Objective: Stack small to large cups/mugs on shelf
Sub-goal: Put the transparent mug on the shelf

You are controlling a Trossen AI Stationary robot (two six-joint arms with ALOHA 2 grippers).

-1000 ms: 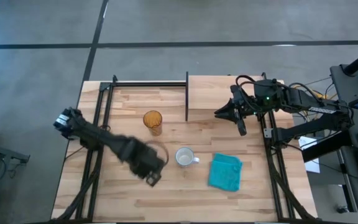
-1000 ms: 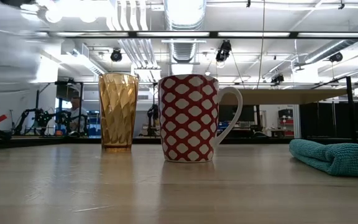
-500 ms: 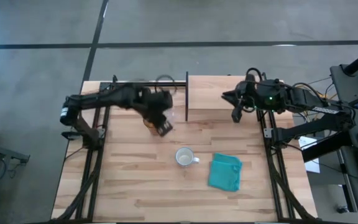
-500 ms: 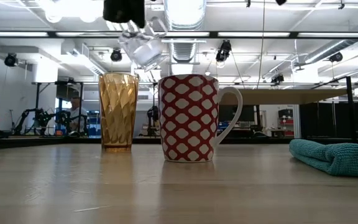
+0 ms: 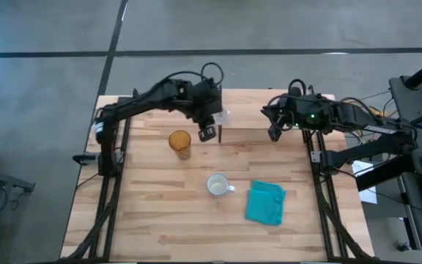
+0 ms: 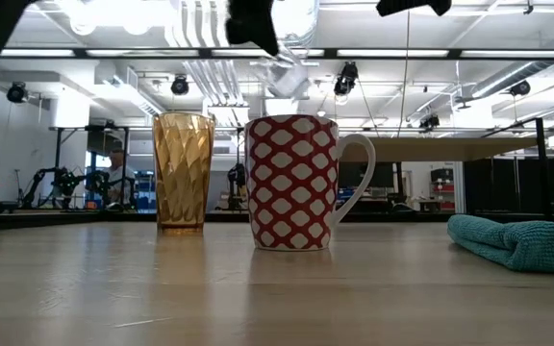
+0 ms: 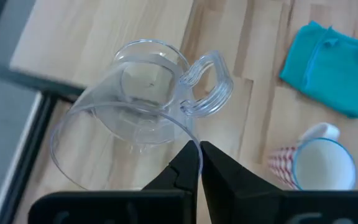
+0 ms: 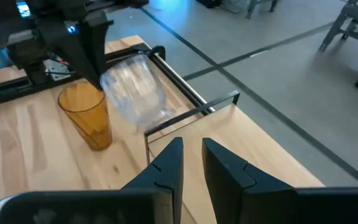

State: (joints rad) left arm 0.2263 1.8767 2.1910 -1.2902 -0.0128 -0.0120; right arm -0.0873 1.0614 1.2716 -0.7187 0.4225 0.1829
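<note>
Table [image 5: 160, 220] view: left pincer [image 7: 199, 155] pinches clear cup [image 7: 138, 93] rim aloft; cup blurred overhead. Right pincer [image 8: 191, 152] slightly spread.

Tumbler [image 5: 180, 143] left of mug [image 5: 217, 185], cloth [image 5: 265, 202] right.

Clear glass cup [image 7: 135, 102] — wood shelf [image 5: 269, 110]

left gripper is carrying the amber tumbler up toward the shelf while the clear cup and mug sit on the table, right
Not quite. The left gripper is shut on the clear glass cup, lifted near the shelf, as the left wrist view shows. The amber tumbler stands on the table, as does the red and white mug.
</note>
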